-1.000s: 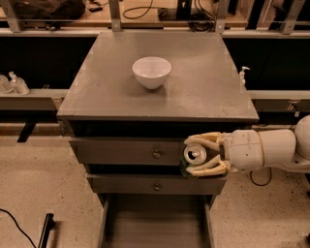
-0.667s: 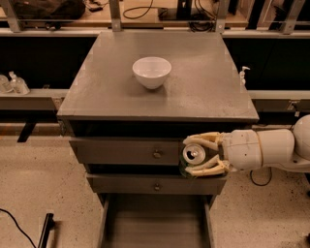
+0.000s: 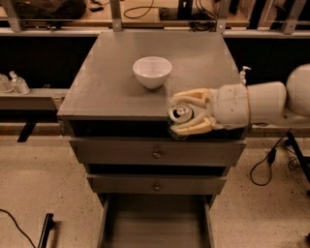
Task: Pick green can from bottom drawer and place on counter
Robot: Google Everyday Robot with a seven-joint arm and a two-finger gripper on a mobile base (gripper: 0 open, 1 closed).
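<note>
The green can point(image 3: 179, 118), with its silver top and pull tab facing up, is held between the cream fingers point(image 3: 193, 97) of my gripper point(image 3: 181, 112). The gripper reaches in from the right and holds the can at the front edge of the grey counter point(image 3: 106, 82), right of the middle. The bottom drawer point(image 3: 156, 223) is pulled out below, and its grey floor shows nothing in it. The two upper drawers with round knobs are shut.
A white bowl point(image 3: 152, 71) stands on the counter just behind and left of the can. A wooden bench with cables point(image 3: 145, 12) runs along the back. A black cable point(image 3: 269, 162) lies on the floor to the right.
My gripper has risen with the can from in front of the top drawer to the level of the counter's front edge.
</note>
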